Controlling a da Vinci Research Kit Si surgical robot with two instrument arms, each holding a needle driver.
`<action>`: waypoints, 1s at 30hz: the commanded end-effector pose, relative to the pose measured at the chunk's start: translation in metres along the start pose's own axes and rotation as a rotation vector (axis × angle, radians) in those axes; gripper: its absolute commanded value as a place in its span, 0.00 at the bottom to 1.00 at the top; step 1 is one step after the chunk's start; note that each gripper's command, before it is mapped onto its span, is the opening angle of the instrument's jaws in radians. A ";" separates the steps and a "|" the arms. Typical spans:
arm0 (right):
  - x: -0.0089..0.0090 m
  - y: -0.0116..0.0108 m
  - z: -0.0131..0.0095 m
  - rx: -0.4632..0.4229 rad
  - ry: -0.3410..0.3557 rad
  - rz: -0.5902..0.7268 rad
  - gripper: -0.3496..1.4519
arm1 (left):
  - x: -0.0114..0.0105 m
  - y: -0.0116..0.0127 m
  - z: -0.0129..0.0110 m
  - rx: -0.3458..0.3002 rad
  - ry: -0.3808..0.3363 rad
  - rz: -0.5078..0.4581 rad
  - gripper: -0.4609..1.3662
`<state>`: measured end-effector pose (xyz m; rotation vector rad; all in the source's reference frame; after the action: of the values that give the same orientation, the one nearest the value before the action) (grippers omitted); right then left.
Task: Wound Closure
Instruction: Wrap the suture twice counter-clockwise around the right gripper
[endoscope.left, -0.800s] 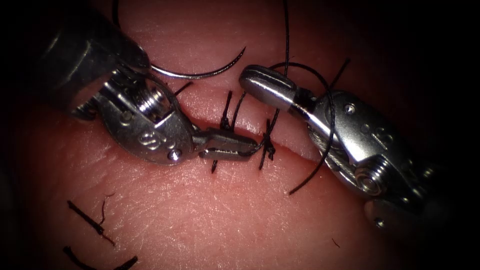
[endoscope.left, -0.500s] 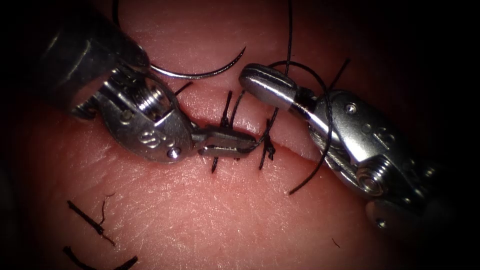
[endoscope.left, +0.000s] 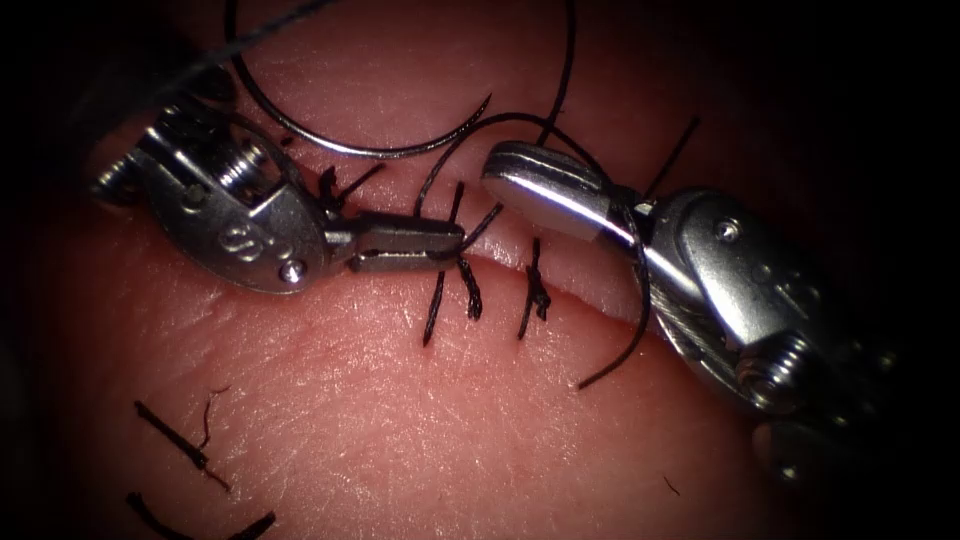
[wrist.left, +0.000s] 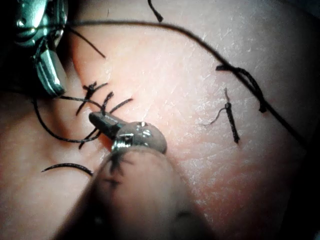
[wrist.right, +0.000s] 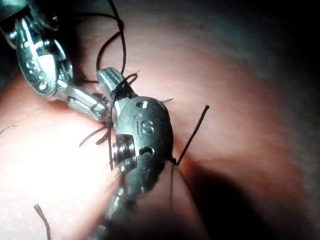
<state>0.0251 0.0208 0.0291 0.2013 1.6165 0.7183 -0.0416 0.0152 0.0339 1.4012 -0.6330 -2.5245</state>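
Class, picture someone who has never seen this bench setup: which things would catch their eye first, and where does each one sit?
First the two steel tools meeting over the cut: the left tool shut on the thread, which loops around the right tool. Then the curved needle, lying free on the tissue above them, and the dark stitches across the cut.

Your endoscope looks down on the cut (endoscope.left: 590, 300) from above and in front; each wrist camera (very close) looks along its shaft, both sharing the stitches (wrist.left: 102, 107).
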 end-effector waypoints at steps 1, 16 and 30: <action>0.0000 0.0000 0.0000 0.000 0.001 -0.001 0.00 | -0.0002 0.0000 0.0000 0.018 0.026 -0.017 0.06; 0.0001 0.0002 -0.0002 -0.024 -0.004 -0.017 0.00 | 0.0000 0.0002 0.0000 0.029 0.178 -0.036 0.06; -0.0001 0.0002 0.0016 -0.065 0.015 -0.018 0.00 | 0.0030 0.0000 0.0017 -0.013 0.214 -0.013 0.06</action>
<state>0.0268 0.0214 0.0293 0.1368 1.6064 0.7560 -0.0451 0.0145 0.0321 1.6521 -0.5755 -2.3347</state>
